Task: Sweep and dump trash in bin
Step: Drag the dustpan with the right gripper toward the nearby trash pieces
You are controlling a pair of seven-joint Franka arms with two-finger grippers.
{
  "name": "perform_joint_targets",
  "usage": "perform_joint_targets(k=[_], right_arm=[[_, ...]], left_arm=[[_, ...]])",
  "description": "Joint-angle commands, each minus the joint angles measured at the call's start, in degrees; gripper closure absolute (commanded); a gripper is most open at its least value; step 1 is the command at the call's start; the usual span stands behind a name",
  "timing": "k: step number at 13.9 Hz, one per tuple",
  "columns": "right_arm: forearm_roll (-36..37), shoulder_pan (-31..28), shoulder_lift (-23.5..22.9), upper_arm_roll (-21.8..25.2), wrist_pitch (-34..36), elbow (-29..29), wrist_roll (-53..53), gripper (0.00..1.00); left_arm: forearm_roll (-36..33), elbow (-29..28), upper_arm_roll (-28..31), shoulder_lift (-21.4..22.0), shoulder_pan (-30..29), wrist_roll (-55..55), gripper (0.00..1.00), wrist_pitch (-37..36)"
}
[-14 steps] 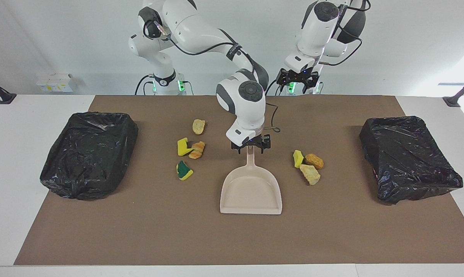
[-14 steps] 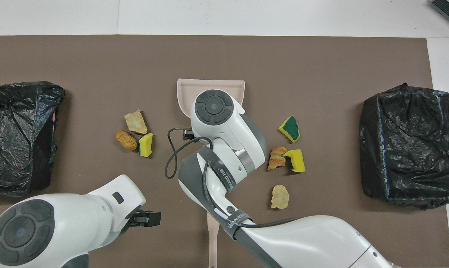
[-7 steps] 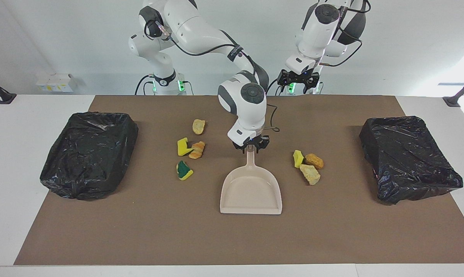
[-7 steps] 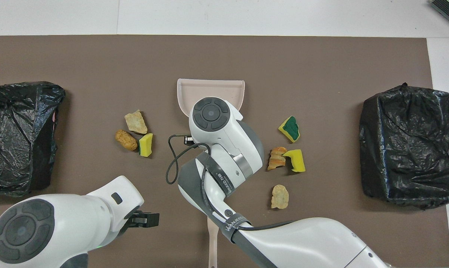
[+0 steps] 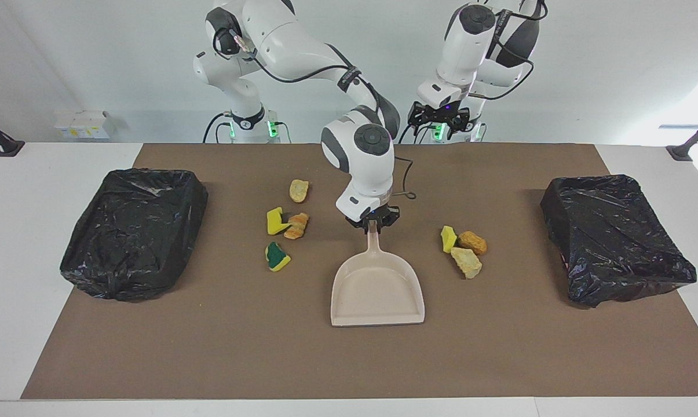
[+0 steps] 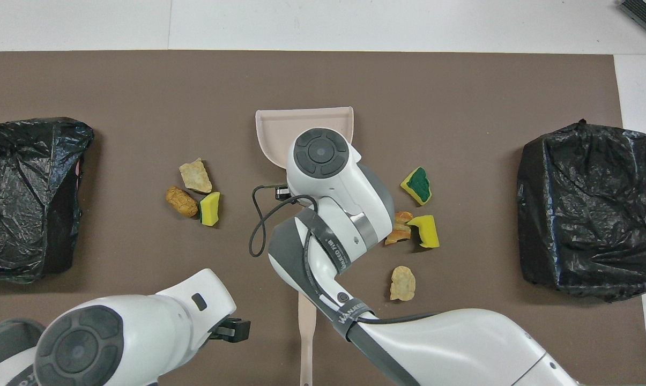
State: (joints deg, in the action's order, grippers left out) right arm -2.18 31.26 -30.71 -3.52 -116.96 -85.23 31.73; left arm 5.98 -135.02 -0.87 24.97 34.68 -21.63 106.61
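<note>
Two black-bagged bins (image 5: 134,231) (image 5: 615,237) at the table ends; contents not visible. Dustpan (image 5: 377,289) holds nothing. Right pincer (image 5: 373,224) clamped on its handle. Left pincer (image 5: 439,113) open, waiting raised at the robots' edge. Trash (image 5: 285,229) (image 5: 464,249) lies on the mat (image 5: 349,359) either side of the dustpan; one scrap partly hidden overhead.

beige dustpan (image 5: 377,286), brown mat (image 5: 499,347), black bins (image 5: 131,231)

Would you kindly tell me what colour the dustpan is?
The dustpan is pale beige, plain and unpatterned; it shows best in the facing view.
</note>
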Motion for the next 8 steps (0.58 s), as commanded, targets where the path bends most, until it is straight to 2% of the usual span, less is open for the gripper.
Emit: perform_joint_targets(k=[1, 3, 5, 6, 8], right_arm=[[-0.7, -3.2, 3.8, -0.5, 2.1, -1.6, -12.3, 1.0], [-0.7, -5.4, 5.4, -0.4, 3.7, -1.7, -22.7, 1.0], [-0.6, -8.6, 7.3, -0.4, 6.1, -2.0, -28.0, 1.0], [-0.5, -9.5, 8.1, -0.4, 7.6, -2.6, -32.0, 1.0], [-0.4, -10.2, 9.3, -0.4, 11.2, -3.7, -40.7, 1.0]], left_arm=[[0.4, -1.8, 0.8, -1.1, 3.6, -1.3, 0.0, 2.7], [0.4, -3.4, 0.8, -1.6, 7.7, -6.2, 0.0, 5.9], [0.4, -3.3, 1.0, -8.5, 14.7, -15.5, 0.0, 13.2], [0.4, -3.4, 0.8, -11.1, 16.6, -18.9, 0.0, 17.2], [0.4, -3.7, 0.8, -15.1, 21.3, -24.4, 0.0, 20.6]])
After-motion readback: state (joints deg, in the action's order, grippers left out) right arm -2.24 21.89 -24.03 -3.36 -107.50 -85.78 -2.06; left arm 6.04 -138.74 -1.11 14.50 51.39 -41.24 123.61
